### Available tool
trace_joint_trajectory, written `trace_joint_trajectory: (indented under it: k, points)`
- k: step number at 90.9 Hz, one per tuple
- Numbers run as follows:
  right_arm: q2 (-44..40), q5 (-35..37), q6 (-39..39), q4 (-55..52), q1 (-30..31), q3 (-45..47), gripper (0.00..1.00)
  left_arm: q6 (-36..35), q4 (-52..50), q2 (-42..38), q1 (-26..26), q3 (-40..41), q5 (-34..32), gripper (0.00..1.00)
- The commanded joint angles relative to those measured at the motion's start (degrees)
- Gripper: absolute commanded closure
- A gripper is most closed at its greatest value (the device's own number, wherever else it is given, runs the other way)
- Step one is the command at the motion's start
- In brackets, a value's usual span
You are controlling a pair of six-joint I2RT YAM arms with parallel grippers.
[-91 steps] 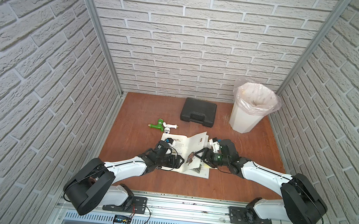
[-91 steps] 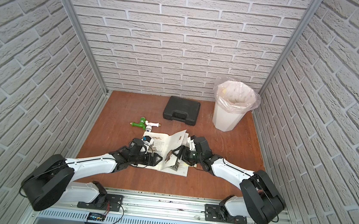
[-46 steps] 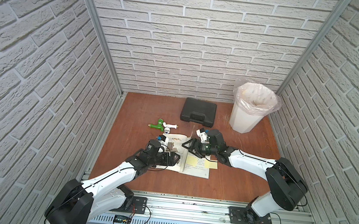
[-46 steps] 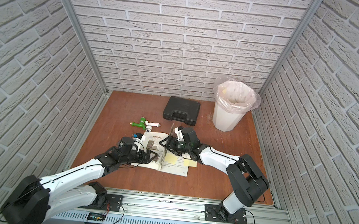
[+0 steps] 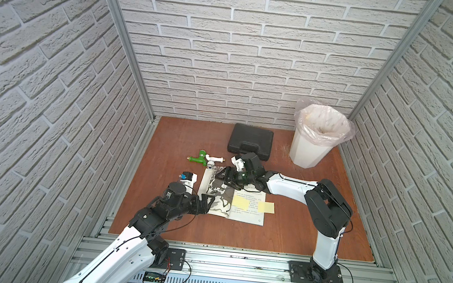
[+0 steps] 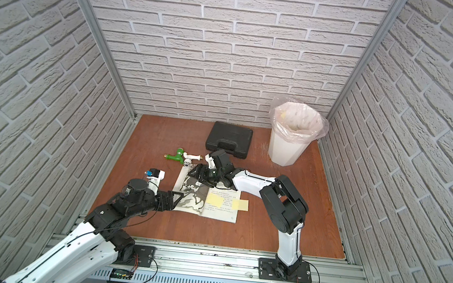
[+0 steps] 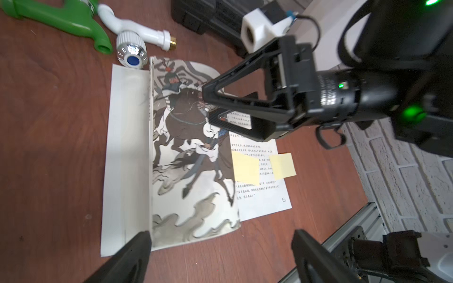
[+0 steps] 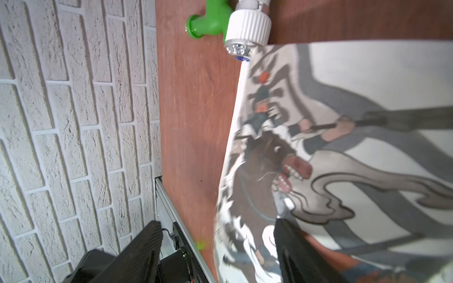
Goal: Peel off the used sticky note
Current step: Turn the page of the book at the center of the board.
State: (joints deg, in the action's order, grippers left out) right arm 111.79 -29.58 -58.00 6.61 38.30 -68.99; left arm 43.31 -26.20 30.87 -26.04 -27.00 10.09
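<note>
Right hand (image 5: 225, 176) farther back over book (image 5: 249, 216).

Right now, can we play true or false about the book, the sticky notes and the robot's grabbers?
1. Two yellow sticky notes are stuck on the book. True.
2. The left gripper holds a sticky note. False: it is open and empty.
3. The bin has a plastic bag in it. True.
4. The black case is open. False: it is shut.
5. The green tap lies on the book. False: it lies on the table beside it.
</note>
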Motion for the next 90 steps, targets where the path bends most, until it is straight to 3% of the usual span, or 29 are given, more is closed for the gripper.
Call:
trace_joint_trajectory:
  k: [1, 21, 45, 90]
  points:
    - [3.5, -0.8, 0.9, -0.4, 0.7, -2.5, 0.24, -0.7, -5.3, -2.7, 0.1, -2.2, -1.7, 0.06]
    - [6.1, -1.8, 1.0, -0.3, 0.7, -4.6, 0.24, -0.9, 0.0, 1.6, -1.8, -2.2, 2.3, 0.06]
    - [5.0, -2.9, 2.3, -1.4, 0.5, -5.0, 0.27, -0.9, 12.0, 17.8, -8.0, -3.5, 3.2, 0.13]
    - [2.4, -3.3, 0.3, 0.0, 0.4, -5.1, 0.33, -1.9, 25.4, 42.3, -9.3, -7.9, 8.9, 0.33]
